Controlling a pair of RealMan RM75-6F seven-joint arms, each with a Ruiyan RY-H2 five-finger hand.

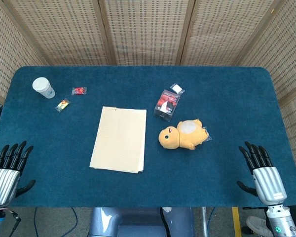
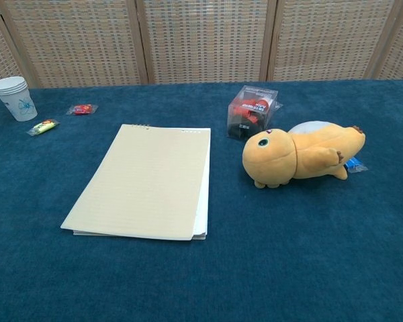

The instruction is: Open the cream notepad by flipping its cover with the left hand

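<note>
The cream notepad [image 1: 119,139] lies flat and closed on the blue table [image 1: 227,103], left of centre; the chest view shows the notepad [image 2: 146,181] with its bound edge at the far end. My left hand [image 1: 6,172] hovers at the table's near left corner, fingers straight and apart, holding nothing, well away from the pad. My right hand [image 1: 262,173] is at the near right corner, likewise spread and empty. Neither hand appears in the chest view.
A yellow plush toy [image 1: 182,135] lies just right of the notepad, with a clear box of red items [image 1: 166,103] and a small packet [image 1: 177,89] behind it. A paper cup [image 1: 43,88] and two wrapped candies [image 1: 62,104] sit at the far left.
</note>
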